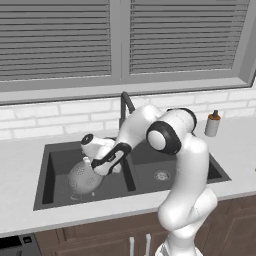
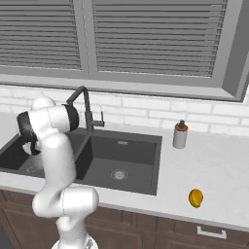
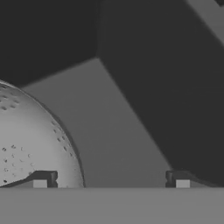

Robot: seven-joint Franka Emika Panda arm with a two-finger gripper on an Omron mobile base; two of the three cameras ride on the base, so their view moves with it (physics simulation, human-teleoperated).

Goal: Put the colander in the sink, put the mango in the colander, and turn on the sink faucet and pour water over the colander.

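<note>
The silver perforated colander (image 1: pixel 84 179) lies in the left basin of the dark double sink (image 1: pixel 50 165). My gripper (image 1: pixel 98 167) hangs just above its right side. In the hand view my gripper (image 3: pixel 111 181) stands open with wide jaws; the colander (image 3: pixel 30 140) bulges at the left by one fingertip, and bare sink floor (image 3: pixel 113 122) lies between the tips. The orange-yellow mango (image 2: pixel 195 198) rests on the counter near its front edge, far right of the sink (image 2: pixel 131 151). The dark gooseneck sink faucet (image 1: pixel 125 104) (image 2: pixel 85 107) rises behind the divider.
A beige soap bottle (image 1: pixel 212 124) (image 2: pixel 180 134) stands on the counter right of the sink. A white brick backsplash and a window with grey blinds run behind. Dark wood cabinets sit under the light counter (image 2: pixel 219 170).
</note>
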